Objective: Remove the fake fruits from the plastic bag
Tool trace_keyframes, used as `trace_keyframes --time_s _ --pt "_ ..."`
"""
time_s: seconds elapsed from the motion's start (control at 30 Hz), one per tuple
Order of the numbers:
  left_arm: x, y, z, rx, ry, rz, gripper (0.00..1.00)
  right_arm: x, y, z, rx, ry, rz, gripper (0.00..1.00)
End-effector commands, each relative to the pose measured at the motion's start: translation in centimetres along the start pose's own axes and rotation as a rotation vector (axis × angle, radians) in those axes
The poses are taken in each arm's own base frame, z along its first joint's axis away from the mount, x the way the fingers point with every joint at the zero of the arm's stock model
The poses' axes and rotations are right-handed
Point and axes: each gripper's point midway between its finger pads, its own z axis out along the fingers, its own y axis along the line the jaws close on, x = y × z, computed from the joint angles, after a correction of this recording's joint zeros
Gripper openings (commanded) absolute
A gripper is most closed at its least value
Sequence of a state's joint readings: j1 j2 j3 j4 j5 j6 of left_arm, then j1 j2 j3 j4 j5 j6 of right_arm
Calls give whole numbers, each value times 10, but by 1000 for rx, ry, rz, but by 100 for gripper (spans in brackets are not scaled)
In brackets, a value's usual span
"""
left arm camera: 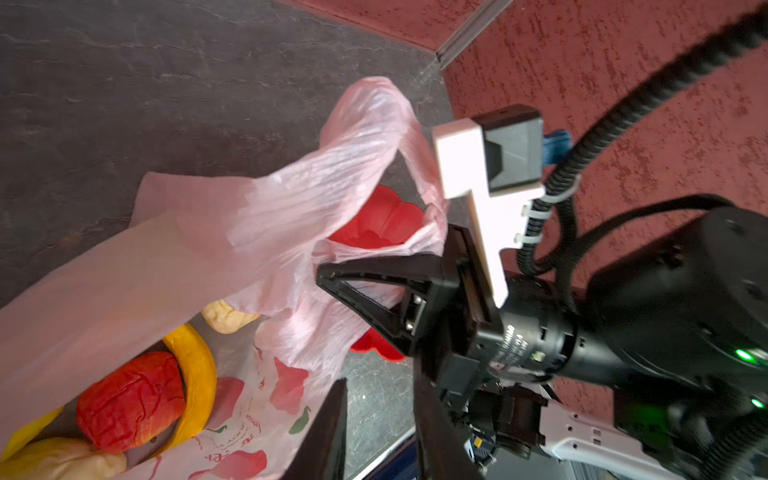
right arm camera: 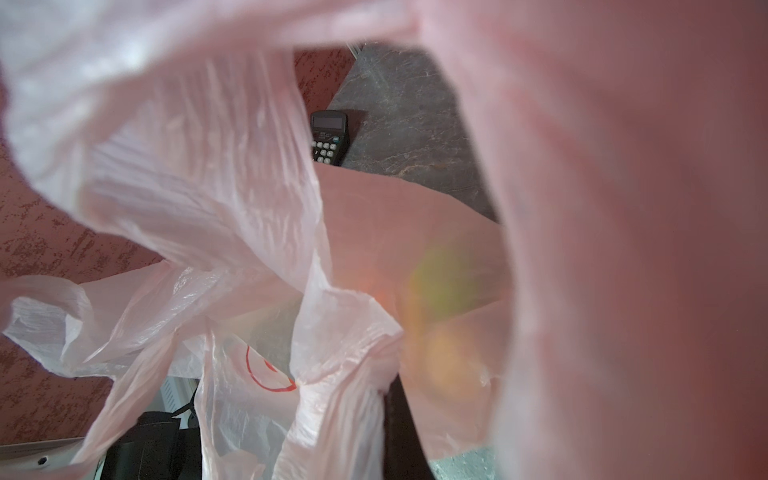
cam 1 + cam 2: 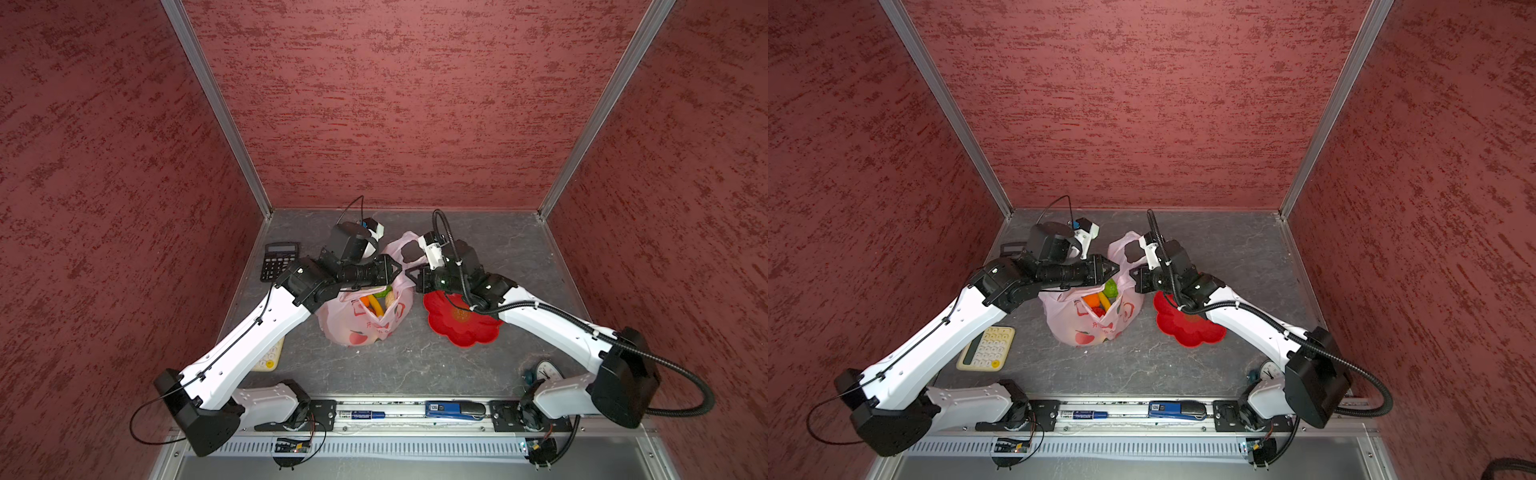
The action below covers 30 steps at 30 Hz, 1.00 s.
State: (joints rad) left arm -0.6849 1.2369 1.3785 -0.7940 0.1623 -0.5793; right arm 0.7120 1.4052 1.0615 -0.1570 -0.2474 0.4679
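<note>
Two arms are meeting over the bag (image 3: pixel 349 326) standing on the tabletop (image 3: pixel 436 365). The right end effector (image 1: pixel 328 277) is pinching a handle shut, likely spreading the mouth, with the fruits (image 3: pixel 376 305) lying inside. The left end effector (image 3: pixel 397 269) is hovering at the opposite rim; whether it is gripping, I cannot tell.

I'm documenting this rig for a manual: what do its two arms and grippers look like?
Both arms have white shells and black joint housings. The left arm carries a thin black cable, the right arm a thick ribbed black conduit. The left gripper and right gripper are black, with triangular skeletal jaws.
</note>
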Motion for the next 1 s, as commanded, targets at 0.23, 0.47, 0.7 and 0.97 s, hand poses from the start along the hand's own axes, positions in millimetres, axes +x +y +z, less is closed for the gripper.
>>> trace_keyframes --time_s 0.23,0.47,0.7,0.97 --pt "5 50 20 -221 -44 23 23 -8 13 -12 -41 -47 -2 0" --pt "41 81 30 -294 42 1 21 -2 11 -13 -39 -36 5 0" --pt "89 119 14 -405 151 -60 19 11 -1 -10 -10 -13 19 0" --pt "125 155 -4 -488 175 -131 19 37 -20 12 12 37 36 0"
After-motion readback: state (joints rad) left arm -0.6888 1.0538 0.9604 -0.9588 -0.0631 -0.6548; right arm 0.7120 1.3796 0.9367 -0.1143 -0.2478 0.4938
